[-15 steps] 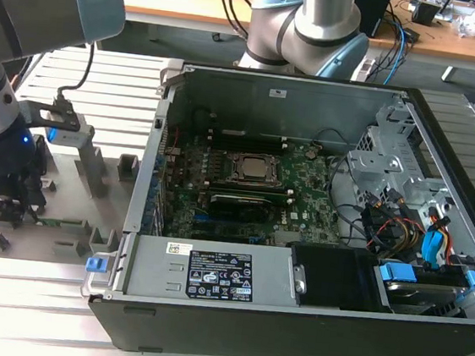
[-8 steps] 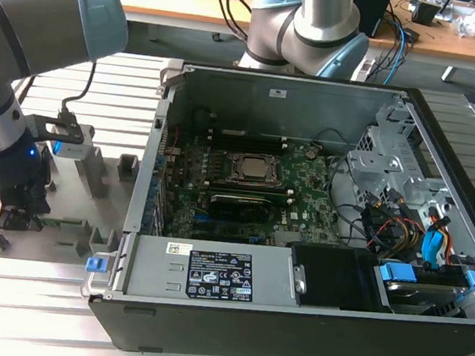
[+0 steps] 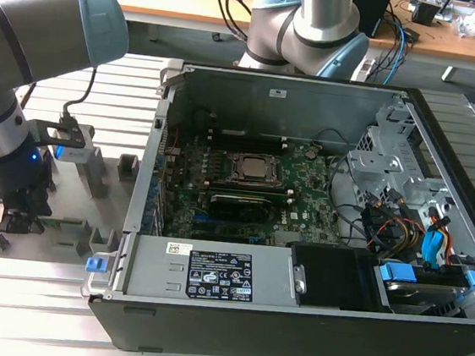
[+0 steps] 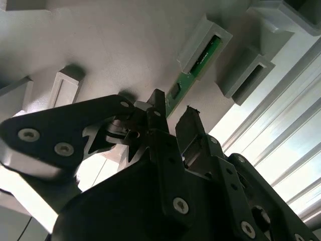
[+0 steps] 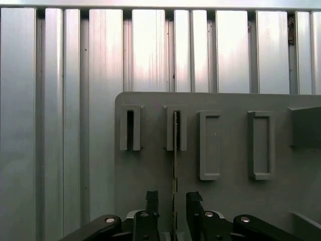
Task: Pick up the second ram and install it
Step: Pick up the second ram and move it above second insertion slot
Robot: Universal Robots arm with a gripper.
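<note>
The gripper (image 5: 173, 203) is held low over a grey fixture plate (image 5: 235, 201), and its 2 dark fingers (image 5: 152, 201) are spread apart. 1 finger is placed on each side of the ram (image 5: 174, 150), and a gap is seen between each finger and the board, so nothing is clamped. In the second wrist view the gripper (image 4: 173, 114) is seen from behind, with the same 2 fingertips flanking the green strip (image 4: 199, 57).

1 ram is counted. It is stood on its edge, so that in the first wrist view it is seen as a thin line. Its long axis is laid along the plate, parallel to the holder slots. 1 end is seated in a narrow slotted holder (image 5: 176, 128), and the other end is pointed towards the gripper and reaches between the fingers.

4 raised holders are counted in a row on the plate in the first wrist view: 2 with narrow slots (image 5: 130, 128) and 2 with wider rectangular pockets (image 5: 209, 145). The ram is kept in the 2nd narrow one.

In the exterior view the gripper (image 3: 13, 210) is found over the plate (image 3: 61, 240) on a ribbed metal table (image 3: 38, 293), at the exterior view's left of 1 opened computer case (image 3: 230, 330). 1 processor socket (image 3: 258, 170) is seen inside it.
</note>
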